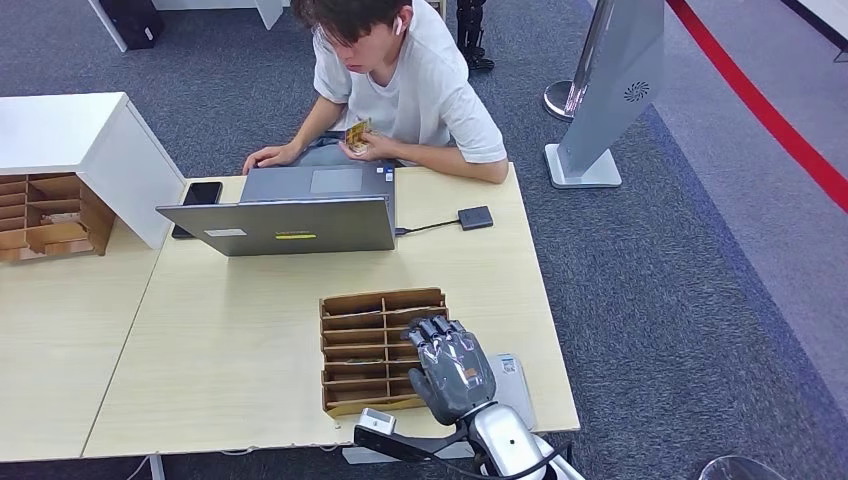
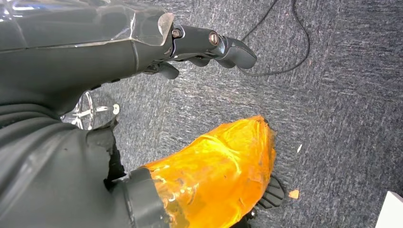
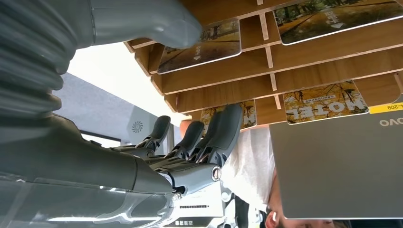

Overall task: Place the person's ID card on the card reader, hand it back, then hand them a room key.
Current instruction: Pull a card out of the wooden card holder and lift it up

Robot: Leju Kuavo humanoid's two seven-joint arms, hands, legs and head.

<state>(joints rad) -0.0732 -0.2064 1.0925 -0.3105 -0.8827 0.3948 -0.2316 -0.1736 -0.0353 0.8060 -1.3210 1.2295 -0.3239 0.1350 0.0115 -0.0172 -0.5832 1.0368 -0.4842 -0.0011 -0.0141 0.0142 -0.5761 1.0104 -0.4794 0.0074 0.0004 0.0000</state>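
The right hand [image 1: 452, 368] hovers palm down over the right side of the wooden card rack [image 1: 372, 352], its fingers [image 3: 223, 135] extended side by side toward the slots and its thumb [image 3: 157, 21] apart, holding nothing. Hotel key cards [image 3: 325, 100] lie in the rack's compartments. Beyond the rack, behind the laptop [image 1: 290, 212], the seated person holds a hotel key card [image 1: 357, 134]; the card reader [image 1: 475, 218] lies right of the laptop. The left hand [image 2: 199, 50] hangs over the carpet, fingers loosely curled, empty.
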